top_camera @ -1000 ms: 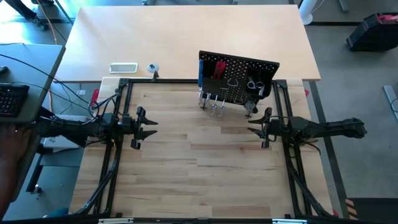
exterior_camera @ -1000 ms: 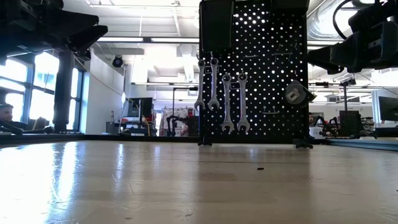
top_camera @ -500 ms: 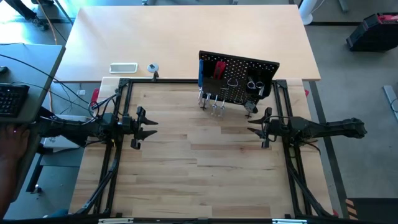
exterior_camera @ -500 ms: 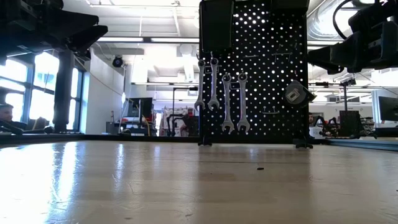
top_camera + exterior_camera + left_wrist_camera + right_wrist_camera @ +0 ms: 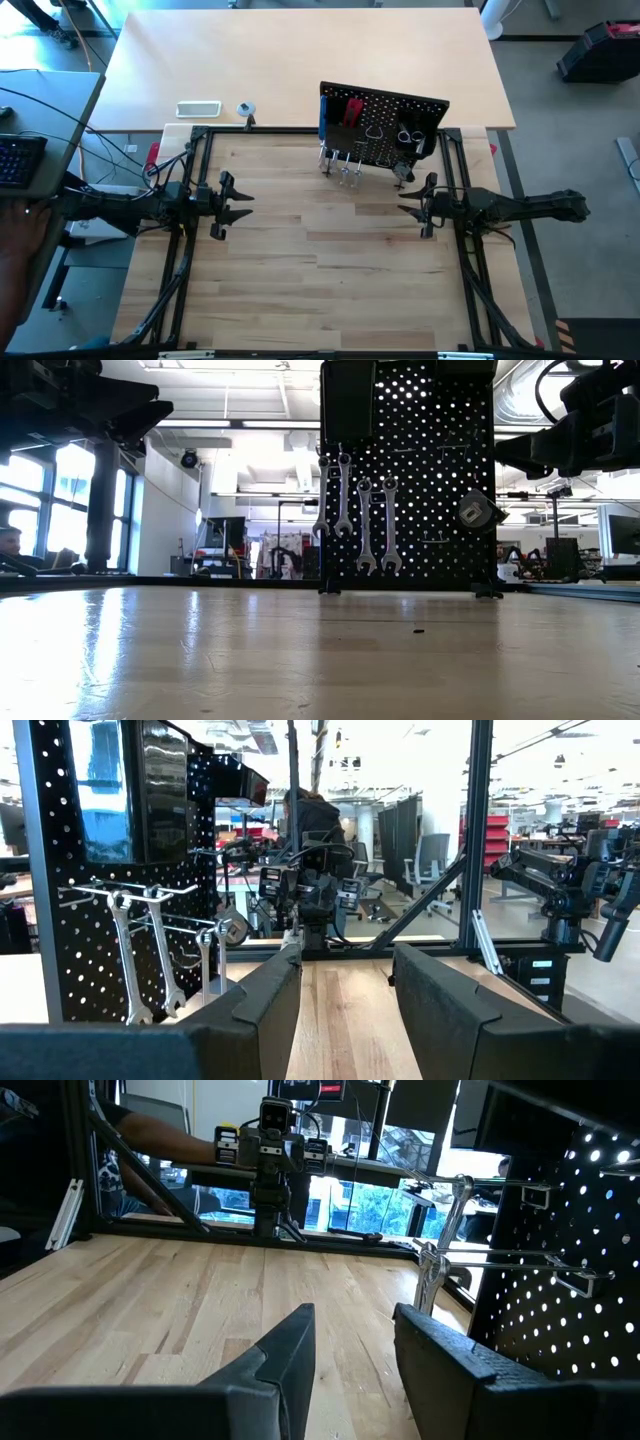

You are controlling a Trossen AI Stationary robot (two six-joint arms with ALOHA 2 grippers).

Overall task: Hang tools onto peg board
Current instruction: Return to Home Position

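Peg board (image 5: 400, 108) stands upright on short legs at the far side of the wooden table (image 5: 330, 280). Left gripper (image 5: 243, 204) hangs above the table's left side, fingers apart, holding nothing. Right gripper (image 5: 405, 204) hangs near the board's right end, likewise apart and empty. Four silver wrenches (image 5: 365, 525) hang side by side on the board. A red-handled tool (image 5: 351, 108) sits near its upper left.

Upright peg board (image 5: 386, 112) on wooden table (image 5: 320, 270)
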